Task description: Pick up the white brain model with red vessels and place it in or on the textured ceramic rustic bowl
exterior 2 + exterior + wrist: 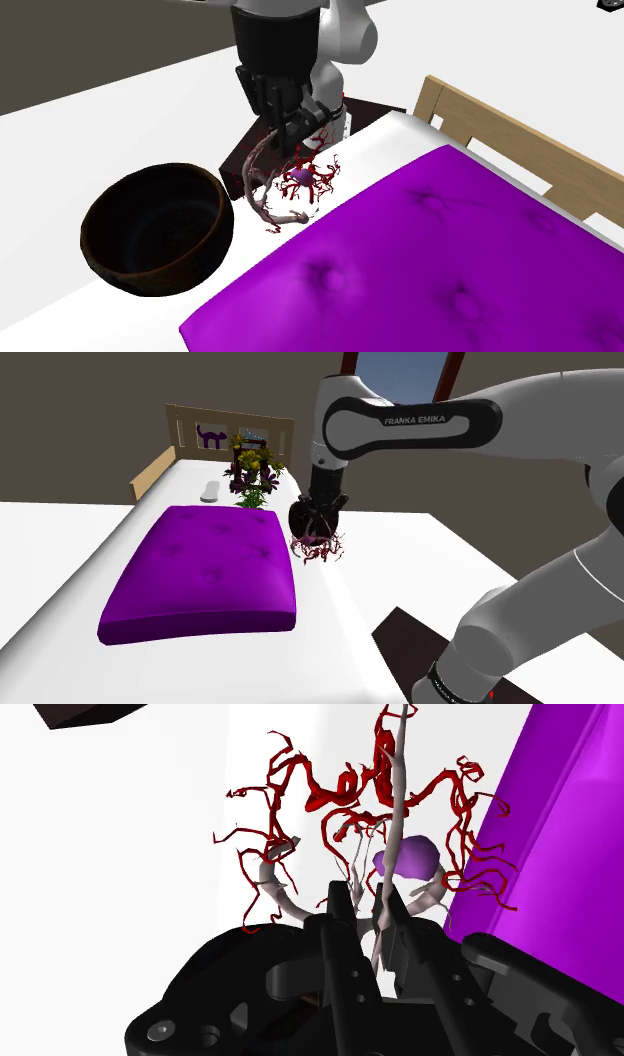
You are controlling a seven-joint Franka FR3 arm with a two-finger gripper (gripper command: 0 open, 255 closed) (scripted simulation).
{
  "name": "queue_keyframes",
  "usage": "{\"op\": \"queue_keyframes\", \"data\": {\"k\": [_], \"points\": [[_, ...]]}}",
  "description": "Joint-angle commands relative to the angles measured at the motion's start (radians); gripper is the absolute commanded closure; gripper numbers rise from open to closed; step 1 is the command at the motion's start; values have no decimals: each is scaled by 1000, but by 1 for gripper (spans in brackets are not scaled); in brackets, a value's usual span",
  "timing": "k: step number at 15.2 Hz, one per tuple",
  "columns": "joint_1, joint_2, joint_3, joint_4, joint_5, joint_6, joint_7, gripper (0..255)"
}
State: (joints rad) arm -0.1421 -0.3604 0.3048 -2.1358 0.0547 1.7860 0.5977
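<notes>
Pinching one pale stem of the model (392, 824) between its two black fingers (338, 919), the claw (365, 909) is pointing down over the white bed (70, 562). One arm is reaching in, with one claw on it. One model is hanging from that claw (a tangle of red threads, pale stems and one small purple blob). It is sitting between the bowl (120, 275) and the cushion (450, 260), just beside the cushion's edge. I cannot tell if its lowest threads are touching the bed.

One bowl is showing in the second exterior view. It is dark brown and rough, and it is standing upright on the white top, near the model but apart from it. One purple cushion is lying flat on the bed, with little dimples in it.

The shoulder view is showing things at the far end of the bed: one bunch of flowers (255, 472), yellow and purple, one small white thing (210, 490) beside them, and one wood board (230, 430) with one purple cat (211, 437) on it. The wrist view is showing the pinch up close, with the fingers nearly meeting on the stem.
</notes>
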Motion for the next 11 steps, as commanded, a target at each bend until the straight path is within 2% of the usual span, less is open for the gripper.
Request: {"op": "queue_keyframes", "data": {"k": [1, 11], "points": [[-1, 1, -2, 30, -1, -28, -1, 255], [-6, 16, -7, 178, -8, -162, -2, 255]]}}
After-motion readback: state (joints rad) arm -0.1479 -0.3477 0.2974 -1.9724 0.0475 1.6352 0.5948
